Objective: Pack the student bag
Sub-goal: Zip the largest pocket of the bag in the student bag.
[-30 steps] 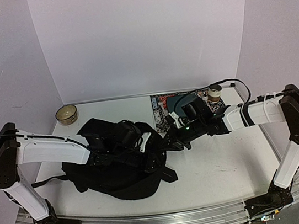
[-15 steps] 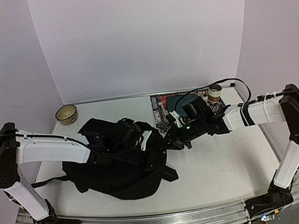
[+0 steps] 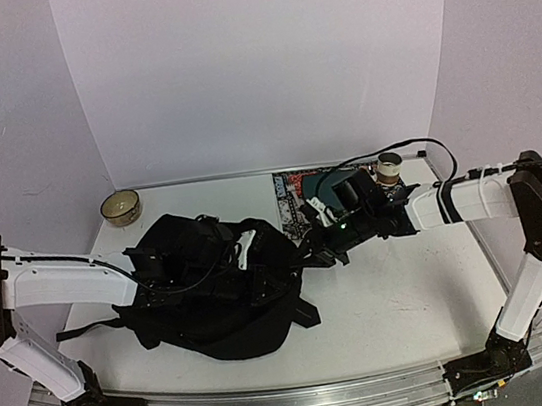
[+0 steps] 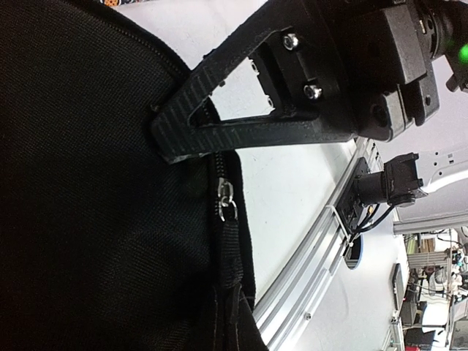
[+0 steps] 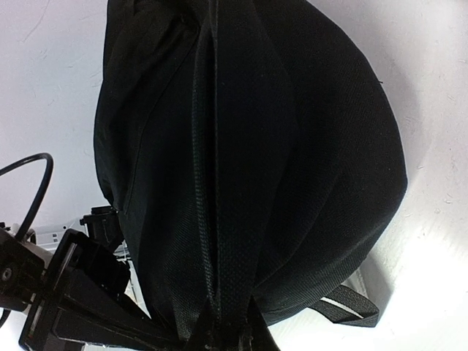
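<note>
The student bag point(image 3: 214, 297), a soft black backpack, lies on the left half of the table point(image 3: 404, 285). My left gripper point(image 3: 247, 263) lies over the top of the bag. In the left wrist view the left gripper point(image 4: 235, 322) is shut on the black fabric tab hanging from the metal zipper pull point(image 4: 227, 202). My right gripper point(image 3: 309, 254) is at the bag's right edge. In the right wrist view the right gripper point(image 5: 234, 338) is shut on the bag's fabric edge beside the zipper point(image 5: 201, 183).
A small bowl point(image 3: 121, 207) stands at the back left. A patterned book point(image 3: 290, 205), a teal object point(image 3: 319, 185) and a cup point(image 3: 388, 164) with a black cable lie at the back right, behind the right arm. A metal rail point(image 3: 299, 401) lines the front edge.
The left arm has drawn back to the left with its jaws now shut on the zipper tab. The bag's top shifted slightly left. The right arm has barely moved.
</note>
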### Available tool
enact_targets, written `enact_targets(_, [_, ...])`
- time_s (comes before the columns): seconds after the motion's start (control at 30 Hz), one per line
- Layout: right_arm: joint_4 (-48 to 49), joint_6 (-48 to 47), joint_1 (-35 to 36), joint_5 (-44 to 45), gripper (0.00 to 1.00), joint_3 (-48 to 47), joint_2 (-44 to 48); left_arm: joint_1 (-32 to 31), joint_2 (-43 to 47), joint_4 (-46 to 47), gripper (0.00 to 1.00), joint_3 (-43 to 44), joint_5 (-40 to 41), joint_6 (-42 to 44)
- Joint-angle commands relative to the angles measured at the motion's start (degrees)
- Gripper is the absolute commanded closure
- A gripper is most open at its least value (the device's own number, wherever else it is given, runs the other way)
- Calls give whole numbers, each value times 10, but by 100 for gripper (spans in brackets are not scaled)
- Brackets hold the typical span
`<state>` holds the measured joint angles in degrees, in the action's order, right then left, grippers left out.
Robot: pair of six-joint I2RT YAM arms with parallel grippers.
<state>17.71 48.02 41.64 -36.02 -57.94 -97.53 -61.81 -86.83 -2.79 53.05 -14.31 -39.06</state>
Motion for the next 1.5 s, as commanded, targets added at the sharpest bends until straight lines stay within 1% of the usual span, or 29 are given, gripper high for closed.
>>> enact_targets(0.0, [-19,-31,-62,60,100,-38,-8,-12,38,-54,100,-28,-43,-12])
enact_targets(0.13, [-40,-47,-77,72,100,-67,-29,-15,41,-64,100,-36,-53,-14])
enact_targets(0.27, [-62,-70,-83,83,100,-92,-40,-15,44,-76,100,-37,-43,-16])
enact_targets(0.4, [-71,-70,-82,54,100,-100,-50,-15,45,-76,100,-15,-32,-8])
enact_targets(0.53, [-82,-87,-95,87,100,-101,-43,-15,47,-85,100,-31,-39,-9])
enact_targets(0.7, [-93,-88,-138,97,100,-126,-68,-15,82,-170,100,-59,-17,-6])
enact_targets(0.77, [-104,-88,-138,89,100,-138,-72,-15,99,-204,100,-57,-2,-4])
enact_targets(0.87, [-103,-71,-121,69,99,-131,-71,-15,113,-201,100,-33,15,0])
enact_targets(0.9, [-103,-64,-115,67,96,-126,-67,-15,108,-194,100,-19,17,6])
enact_targets(1.0, [-98,-33,-103,73,71,-93,-29,-15,75,-169,100,34,21,28])
enact_targets(1.13, [-93,13,-78,121,38,-24,51,-16,23,-148,100,85,4,53])
enact_targets(1.17, [-93,27,-71,132,33,-7,73,-15,10,-143,100,96,-3,58])
enact_targets(1.23, [-93,56,-52,160,26,28,108,-16,-8,-137,100,107,-18,63])
enact_targets(1.3, [-93,78,-27,181,21,56,129,-16,-20,-133,100,117,-29,66])
enact_targets(1.37, [-89,109,1,197,19,75,144,-17,-25,-131,100,121,-34,67])
enact_targets(1.47, [-65,153,41,232,18,102,155,-17,-23,-129,100,121,-39,68])
